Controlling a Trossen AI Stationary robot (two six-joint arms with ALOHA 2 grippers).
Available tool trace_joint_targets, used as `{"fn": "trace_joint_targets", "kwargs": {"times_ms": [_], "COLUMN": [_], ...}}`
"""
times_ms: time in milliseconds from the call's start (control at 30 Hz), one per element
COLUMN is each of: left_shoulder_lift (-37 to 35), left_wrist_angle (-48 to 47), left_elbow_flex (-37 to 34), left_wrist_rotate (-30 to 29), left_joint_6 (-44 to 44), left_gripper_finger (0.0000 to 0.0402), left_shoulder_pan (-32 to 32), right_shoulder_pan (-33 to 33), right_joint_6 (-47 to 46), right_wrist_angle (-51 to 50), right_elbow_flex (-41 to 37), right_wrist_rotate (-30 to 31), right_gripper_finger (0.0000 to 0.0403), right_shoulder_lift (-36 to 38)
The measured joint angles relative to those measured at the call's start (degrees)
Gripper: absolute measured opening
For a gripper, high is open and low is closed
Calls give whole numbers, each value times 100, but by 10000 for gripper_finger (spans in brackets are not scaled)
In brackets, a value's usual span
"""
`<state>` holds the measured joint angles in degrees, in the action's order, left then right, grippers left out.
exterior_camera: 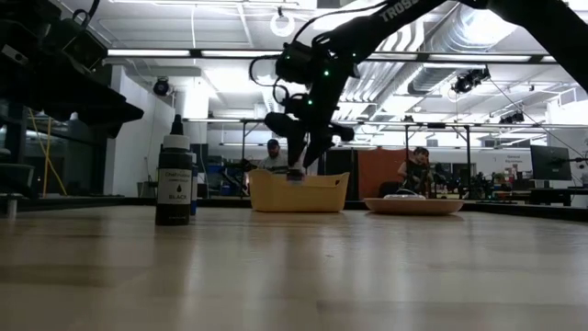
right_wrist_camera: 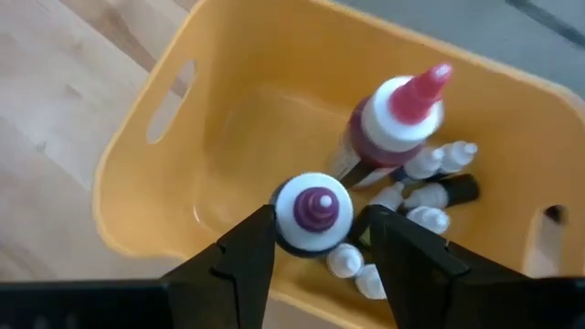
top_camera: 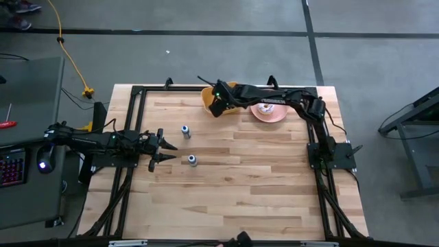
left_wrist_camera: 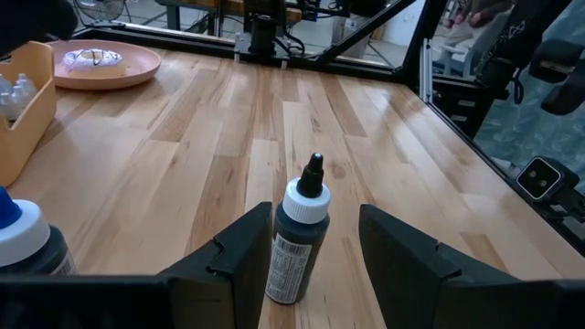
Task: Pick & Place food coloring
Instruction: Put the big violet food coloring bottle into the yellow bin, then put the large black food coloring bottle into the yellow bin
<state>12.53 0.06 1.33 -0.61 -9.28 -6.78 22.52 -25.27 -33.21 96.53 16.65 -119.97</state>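
Two food coloring bottles stand upright on the table. The black-tipped one [left_wrist_camera: 300,239] [top_camera: 192,160] [exterior_camera: 174,175] is just ahead of my open left gripper [left_wrist_camera: 315,265] [top_camera: 167,149], whose fingers stop short of it. The blue-capped one [left_wrist_camera: 20,239] [top_camera: 185,130] stands beside it. My right gripper [right_wrist_camera: 315,242] [top_camera: 218,104] hangs over the yellow bin [right_wrist_camera: 219,119] [top_camera: 209,96] [exterior_camera: 299,193], shut on a purple-tipped bottle [right_wrist_camera: 313,210]. A red-capped bottle [right_wrist_camera: 402,114] and several small white bottles [right_wrist_camera: 430,164] lie inside the bin. My right gripper pinches the purple-tipped bottle between its two fingers at the white collar below the tip [right_wrist_camera: 291,219]. The fingers come from above, pointing down into the bin. The bottle stands upright in the hold; its lower body is hidden under the cap, so I cannot tell whether it rests on the bin floor.
A pink plate with a doughnut [top_camera: 269,110] [exterior_camera: 413,205] [left_wrist_camera: 101,64] sits beside the bin toward the table's right, at the far edge. Black frame rails [top_camera: 130,137] run along the table's sides. Bare wood [top_camera: 240,192] stretches across the middle and near part. People sit in the room behind.
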Motion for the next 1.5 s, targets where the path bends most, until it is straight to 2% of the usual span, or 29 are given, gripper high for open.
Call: {"fn": "trace_joint_targets", "kwargs": {"times_ms": [333, 533, 633, 767, 933, 1133, 1333, 1500], "left_shoulder_lift": [0, -2, 0, -2, -2, -2, -2, -2], "left_wrist_angle": [-1, -1, -1, -1, -1, 0, 1, 1], "left_elbow_flex": [-1, -1, -1, -1, 0, 0, -1, 2], "left_wrist_rotate": [1, 1, 1, 1, 1, 1, 1, 1], "left_joint_6": [0, 0, 0, 0, 0, 0, 0, 0], "left_gripper_finger": [163, 163, 163, 163, 163, 163, 163, 163], "left_shoulder_pan": [2, 1, 0, 0, 0, 0, 1, 0], "right_shoulder_pan": [-2, -47, -122, -302, -470, -541, -863, -1192], "right_joint_6": [159, 564, 1123, 1845, 2179, 2455, 3453, 3746], "right_wrist_angle": [-116, 86, 411, 962, 1247, 711, -764, -1280], "right_elbow_flex": [4, 4, 7, 7, 20, 186, 856, 875], "right_wrist_rotate": [91, -257, -788, -1970, -3104, -4052, -4114, -4110], "right_gripper_finger": [170, 170, 170, 170, 170, 170, 170, 170], "right_shoulder_lift": [314, 721, 968, 1233, 1426, 1432, 1429, 1426]}}
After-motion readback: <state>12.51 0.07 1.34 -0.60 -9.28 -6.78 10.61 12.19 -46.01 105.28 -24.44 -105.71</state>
